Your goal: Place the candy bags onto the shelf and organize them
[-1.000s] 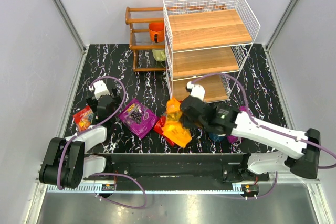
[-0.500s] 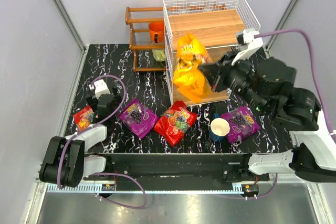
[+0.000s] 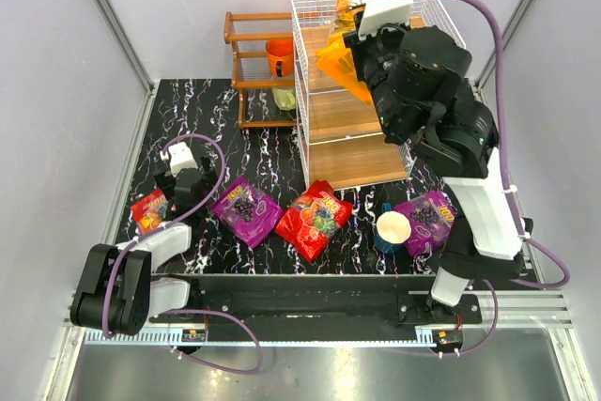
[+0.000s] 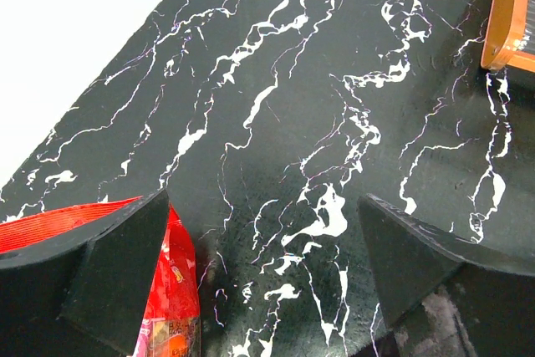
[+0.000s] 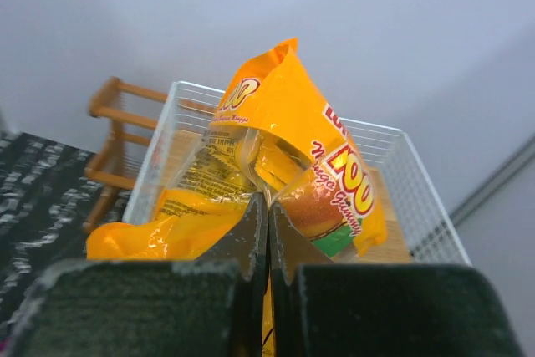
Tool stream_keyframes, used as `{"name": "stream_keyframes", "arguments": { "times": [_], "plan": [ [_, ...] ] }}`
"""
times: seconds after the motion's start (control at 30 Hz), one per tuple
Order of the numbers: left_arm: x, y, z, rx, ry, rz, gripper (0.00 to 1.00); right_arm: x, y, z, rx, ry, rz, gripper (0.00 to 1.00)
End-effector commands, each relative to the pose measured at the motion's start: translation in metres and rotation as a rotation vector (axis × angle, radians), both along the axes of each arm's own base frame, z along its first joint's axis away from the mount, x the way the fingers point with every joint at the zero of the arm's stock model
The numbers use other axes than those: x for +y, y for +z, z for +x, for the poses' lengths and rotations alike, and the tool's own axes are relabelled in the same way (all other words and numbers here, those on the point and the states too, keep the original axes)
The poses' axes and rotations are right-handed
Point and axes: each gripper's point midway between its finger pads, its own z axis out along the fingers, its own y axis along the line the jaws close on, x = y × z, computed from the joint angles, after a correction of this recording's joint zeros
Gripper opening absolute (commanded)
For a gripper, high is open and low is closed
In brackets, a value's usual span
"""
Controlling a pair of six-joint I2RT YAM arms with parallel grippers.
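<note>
Orange-yellow candy bag (image 5: 292, 148) hangs in the right hand (image 5: 267, 211), jaws clenched on its crumpled middle. It sits upper centre of the top view, above the top tier of the shelf (image 3: 362, 164). The step in hand looks like placing this bag. The next move calls for lowering it inside the wire rim onto the top board, then letting go so it lies flat.

At lower left the left hand (image 4: 266, 261) rests released beside a small red bag (image 4: 171, 290). A purple bag (image 3: 246, 206), a larger red bag (image 3: 315, 220) and another purple bag (image 3: 427, 216) wait on the worktop (image 3: 188, 110).
</note>
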Motion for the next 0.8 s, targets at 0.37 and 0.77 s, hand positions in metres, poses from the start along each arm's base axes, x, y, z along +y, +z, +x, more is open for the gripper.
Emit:
{"name": "stream_keyframes", "arguments": {
  "times": [0.37,0.77],
  "plan": [
    [-0.002,0.019,0.012,-0.059,0.0,-0.007,0.99,-0.05,0.017,0.087,-0.15,-0.142,-0.25,0.0],
    [-0.002,0.02,0.013,-0.059,-0.001,-0.004,0.99,-0.045,-0.024,0.134,-0.109,-0.093,-0.451,0.0]
  ]
}}
